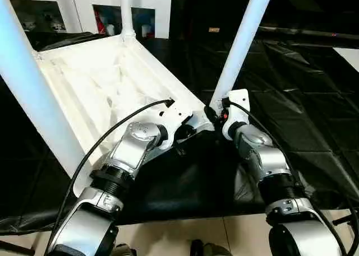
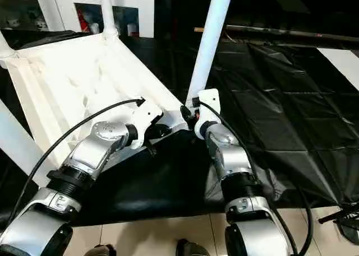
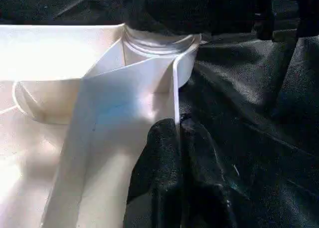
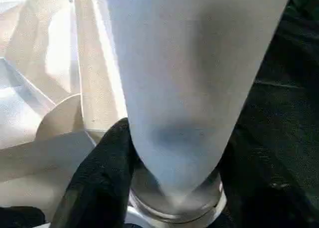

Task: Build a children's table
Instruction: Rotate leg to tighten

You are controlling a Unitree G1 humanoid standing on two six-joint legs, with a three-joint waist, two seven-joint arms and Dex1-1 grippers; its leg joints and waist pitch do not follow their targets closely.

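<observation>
The white tabletop lies upside down on a black sheet, ribbed underside up. Four white legs stand in its corner sockets, one at each corner. My left gripper is shut on the tabletop's thin rim wall beside the near right socket. One black finger sits on each side of the wall. My right gripper clasps the base of the near right leg just above its socket, with black fingers pressed on both sides.
The black sheet covers the table all around and stretches far to the right. A white glass-door cabinet stands behind the tabletop. Pale floor tiles run along the near edge, and a tripod foot sits at the near right.
</observation>
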